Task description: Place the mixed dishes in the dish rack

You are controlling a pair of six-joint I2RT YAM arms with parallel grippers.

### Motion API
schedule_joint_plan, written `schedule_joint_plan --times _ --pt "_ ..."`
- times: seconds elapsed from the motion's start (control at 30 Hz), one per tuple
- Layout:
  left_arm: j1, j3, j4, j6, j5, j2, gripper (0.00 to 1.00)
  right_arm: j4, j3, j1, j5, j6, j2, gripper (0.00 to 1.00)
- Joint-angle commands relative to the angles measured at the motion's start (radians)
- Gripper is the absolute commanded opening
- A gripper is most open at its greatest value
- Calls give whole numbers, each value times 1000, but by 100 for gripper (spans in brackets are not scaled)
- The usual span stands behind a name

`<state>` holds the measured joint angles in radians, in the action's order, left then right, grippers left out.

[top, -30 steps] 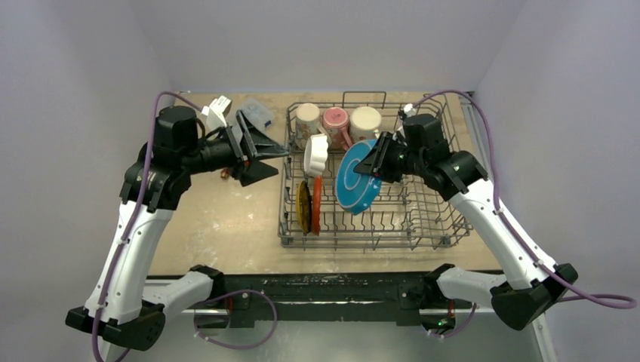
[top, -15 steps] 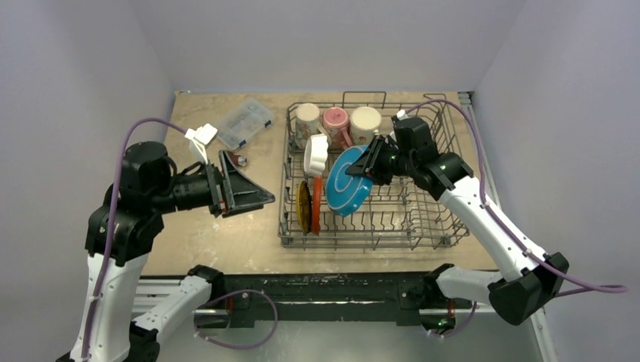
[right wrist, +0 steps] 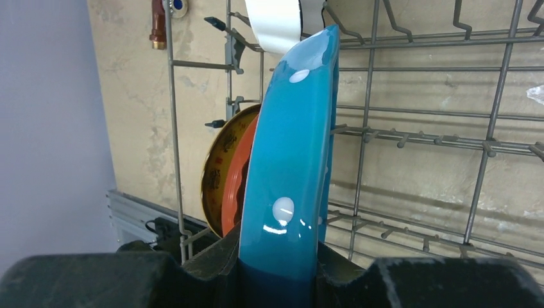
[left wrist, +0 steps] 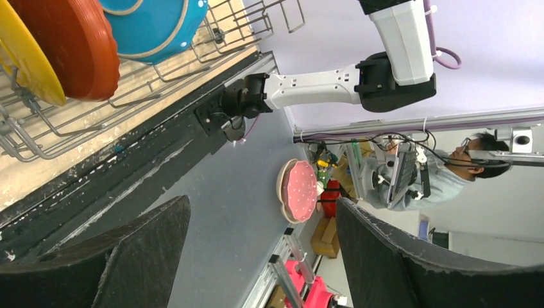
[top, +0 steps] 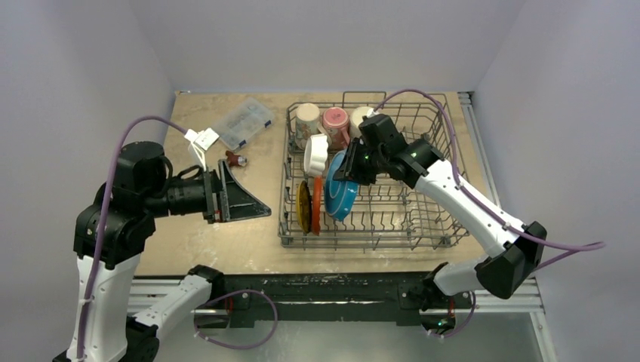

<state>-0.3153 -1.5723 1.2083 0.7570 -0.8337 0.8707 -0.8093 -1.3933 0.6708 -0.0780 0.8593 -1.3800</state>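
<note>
Three mugs: a cream mug, a pink mug and a second cream mug sit in a row at the far left end of the dish rack; the right arm partly hides the last one.
Dish rack: a grey wire basket with upright tines, on the table, taking up its right half.
White-dotted blue plate: held on edge inside the rack, tilted a little, just right of the orange plate; whether its lower rim touches the wires cannot be told.
Right gripper: reaching into the rack from the right, jaws clamped on the blue plate's rim, one finger on each face.
Orange plate: standing on edge between tines near the rack's left wall.
Yellow-patterned plate: on edge just left of the orange plate, close against it.
White scalloped bowl: on edge in the rack, between the mugs and the plates.
Left gripper: above the table, left of the rack, jaws wide apart and holding nothing, fingers pointing toward the rack.
Clear compartment box: on the table's far left part, close to the rack.
Red-brown tool: on the table between the box and the left gripper.
</note>
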Motion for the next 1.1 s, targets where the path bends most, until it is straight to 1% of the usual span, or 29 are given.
schedule_joint_plan --times 0.0,0.13,0.3,0.4,0.63,0.77,0.9,1.0,1.07 --pt "-13 -17 8 -44 -18 18 82 -21 -131 16 91 -68 21 0" --pt "-19 -3 0 -34 -17 24 82 -45 -156 62 131 -56 4 0" --pt "-21 19 -13 -16 -18 16 82 -3 -68 129 186 12 34 0" --pt "-21 14 -13 -16 -15 15 82 27 -13 136 215 29 51 0" --pt "-20 30 -23 5 -16 13 82 11 -15 154 244 11 14 0" --pt "-21 43 -30 9 -15 4 82 13 18 159 257 24 7 1" --pt "-20 31 -39 20 -10 4 82 -12 40 159 276 61 11 10" --pt "-21 50 -46 20 -10 -3 82 -12 74 159 271 82 26 22" --pt "-21 61 -53 26 -15 -7 82 29 112 159 242 91 47 28"
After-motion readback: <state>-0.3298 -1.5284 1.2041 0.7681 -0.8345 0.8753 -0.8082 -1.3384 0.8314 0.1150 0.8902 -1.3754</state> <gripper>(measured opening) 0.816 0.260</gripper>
